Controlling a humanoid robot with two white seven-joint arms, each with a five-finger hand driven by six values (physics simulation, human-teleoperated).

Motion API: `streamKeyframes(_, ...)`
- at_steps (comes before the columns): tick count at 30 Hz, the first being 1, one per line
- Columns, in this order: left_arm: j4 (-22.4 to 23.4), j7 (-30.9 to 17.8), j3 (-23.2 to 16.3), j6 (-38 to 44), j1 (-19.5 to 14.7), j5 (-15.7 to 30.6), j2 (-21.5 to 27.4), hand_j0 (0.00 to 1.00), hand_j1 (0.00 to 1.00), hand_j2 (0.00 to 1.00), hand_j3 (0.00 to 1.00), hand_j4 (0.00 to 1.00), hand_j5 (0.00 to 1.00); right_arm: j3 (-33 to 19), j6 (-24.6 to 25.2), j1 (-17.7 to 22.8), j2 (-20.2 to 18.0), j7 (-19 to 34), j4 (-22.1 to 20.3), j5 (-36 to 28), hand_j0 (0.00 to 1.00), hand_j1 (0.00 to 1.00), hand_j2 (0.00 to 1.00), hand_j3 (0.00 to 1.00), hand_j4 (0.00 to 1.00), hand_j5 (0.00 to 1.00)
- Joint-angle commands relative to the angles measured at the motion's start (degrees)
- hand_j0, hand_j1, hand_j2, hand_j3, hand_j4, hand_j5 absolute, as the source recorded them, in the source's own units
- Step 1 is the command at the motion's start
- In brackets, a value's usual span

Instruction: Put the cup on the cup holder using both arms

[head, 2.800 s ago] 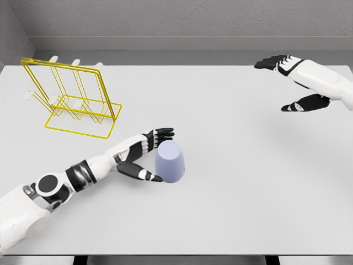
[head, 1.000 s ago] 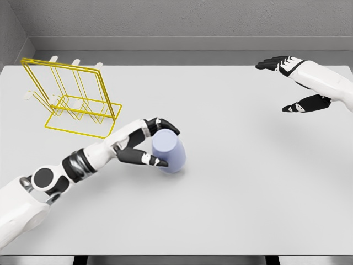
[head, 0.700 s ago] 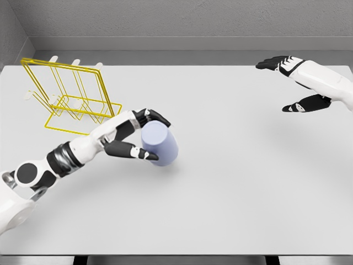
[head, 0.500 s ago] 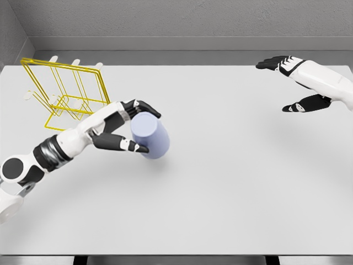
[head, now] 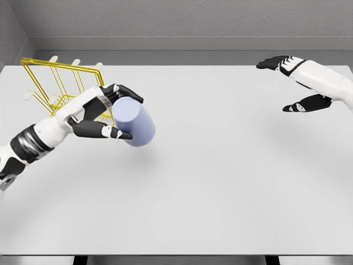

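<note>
A pale lilac cup (head: 134, 122) hangs tilted above the white table (head: 220, 182), its closed base turned toward me. My left hand (head: 113, 113) is shut on it, fingers over the top and thumb underneath. Just behind the hand stands the yellow wire cup holder (head: 60, 83) with white-tipped pegs, partly hidden by my forearm. My right hand (head: 295, 83) hovers far off at the back right, fingers spread and holding nothing.
A grey wall runs along the table's far edge. The table's left edge lies close to the holder.
My left hand closed on the cup, lifted it off the table and carried it up and left toward the holder, tilting it. The right hand has stayed still.
</note>
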Motion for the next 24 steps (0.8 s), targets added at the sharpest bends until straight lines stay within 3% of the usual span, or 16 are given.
streamKeyframes(1,-0.1,0.0,0.9,-0.1,0.0,1.2,0.9,0.6,0.6,0.6,0.6,0.6,0.6,0.0,0.1,0.0,-0.1,0.0,0.0,-0.4,1.0,1.0,1.0,1.0,1.0,1.0)
streamKeyframes(24,1.9,-0.1,4.4,-1.3,0.1,7.3,6.5,0.61,0.61,0.61,0.61,0.61,0.61,0.0,0.1,0.1,-0.1,0.0,-0.2,-0.5,1.0,1.0,1.0,1.0,1.0,1.0)
